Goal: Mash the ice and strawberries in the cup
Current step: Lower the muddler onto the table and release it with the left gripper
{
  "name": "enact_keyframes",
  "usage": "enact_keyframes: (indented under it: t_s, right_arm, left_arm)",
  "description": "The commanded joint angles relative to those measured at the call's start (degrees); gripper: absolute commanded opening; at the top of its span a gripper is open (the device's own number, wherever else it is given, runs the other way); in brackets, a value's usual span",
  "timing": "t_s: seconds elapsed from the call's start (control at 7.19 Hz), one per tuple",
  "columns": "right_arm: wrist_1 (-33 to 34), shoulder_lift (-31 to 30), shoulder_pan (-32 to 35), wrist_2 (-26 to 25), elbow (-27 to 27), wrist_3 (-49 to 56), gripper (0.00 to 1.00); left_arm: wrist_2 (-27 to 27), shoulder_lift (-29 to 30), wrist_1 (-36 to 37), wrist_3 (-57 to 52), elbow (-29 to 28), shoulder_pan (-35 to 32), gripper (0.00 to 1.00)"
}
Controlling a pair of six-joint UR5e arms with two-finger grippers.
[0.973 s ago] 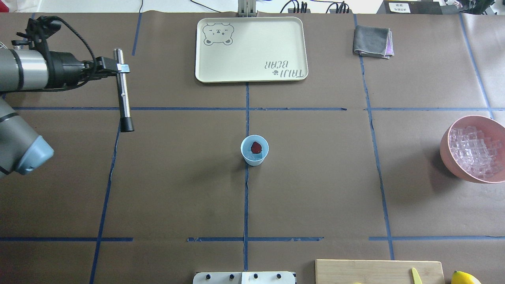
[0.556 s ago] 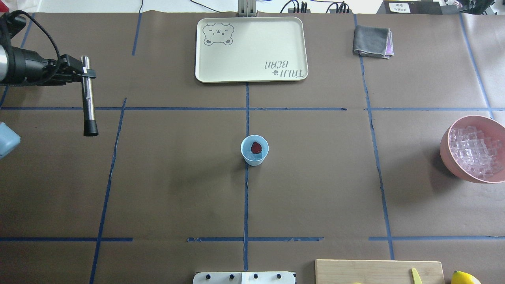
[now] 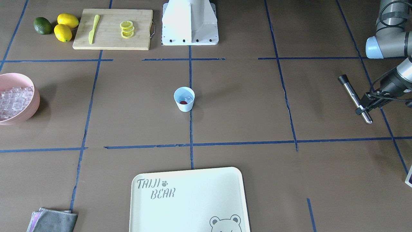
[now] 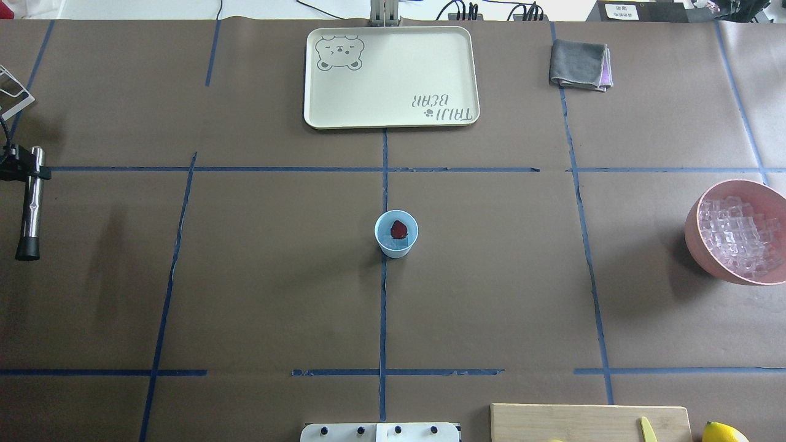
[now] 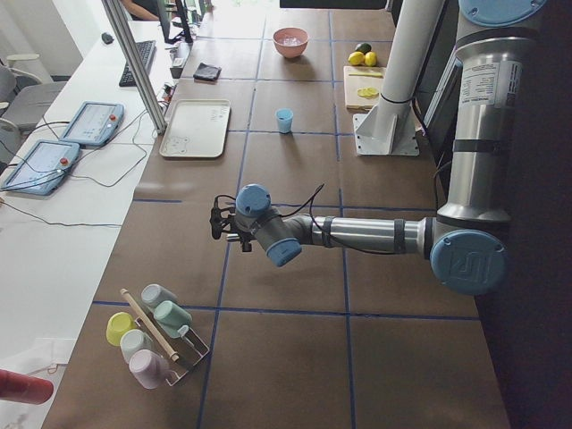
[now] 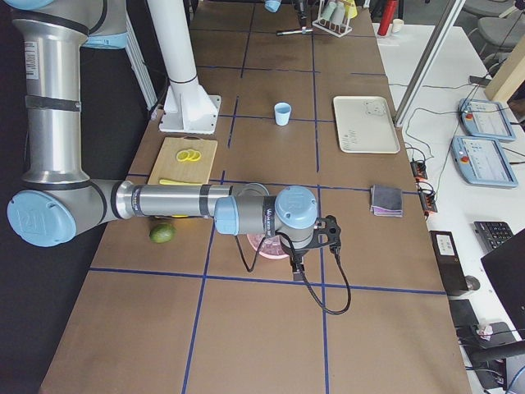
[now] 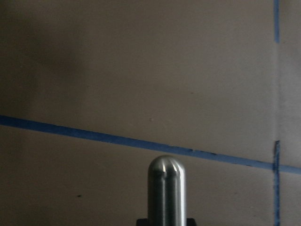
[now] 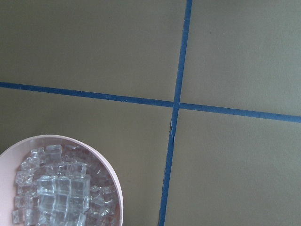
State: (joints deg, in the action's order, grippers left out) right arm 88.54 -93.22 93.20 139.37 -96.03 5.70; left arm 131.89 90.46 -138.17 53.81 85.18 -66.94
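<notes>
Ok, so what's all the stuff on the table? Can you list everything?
cup: one, light blue, table centre
strawberry: one, red, inside the cup
bowl: one, pink, robot's right side
ice: few clear cubes in cup, many in bowl
tray: one, cream, far edge
cloth: one, grey, beside the tray
cutting board: one, wooden, near robot's base
knife: one, yellow, on the board
lemon slices: a few, yellow, on the board
lemons: two, yellow, beside the board
avocado: one, green, beside the lemons
muddler: one, steel, black tip, held over table's left side
racked cups: five, pastel, table's left end
left gripper: black, shut on the muddler
right gripper: black, near the bowl, open or shut unclear
</notes>
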Motion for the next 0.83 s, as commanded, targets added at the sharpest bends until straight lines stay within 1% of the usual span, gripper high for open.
enact_keyframes:
  t_s: [0.0, 0.14, 0.28, 0.42, 0.7]
  right_arm:
    - [0.0, 0.1, 0.0, 0.0, 0.2, -0.1, 0.99]
    - [0.0, 0.1, 0.0, 0.0, 0.2, 0.0, 0.99]
    - [0.0, 0.1, 0.0, 0.0, 0.2, -0.1, 0.99]
    - [0.0, 0.1, 0.0, 0.0, 0.2, 0.0, 0.99]
    - [0.0, 0.1, 0.0, -0.1, 0.2, 0.0, 0.99]
  left_arm:
    - [-4.0, -1.9, 5.5, -12.1, -0.6, 0.4, 0.0]
    - [-4.4, -2.0, 6.9, -14.1, -0.6, 0.3, 0.0]
    - [-4.8, -3.6, 7.0, -14.3, -0.6, 0.5, 0.0]
    - [-7.8, -3.7, 7.0, -14.3, -0.7, 0.6, 0.0]
    - [-8.3, -3.5, 6.9, -14.3, -2.1, 0.6, 0.0]
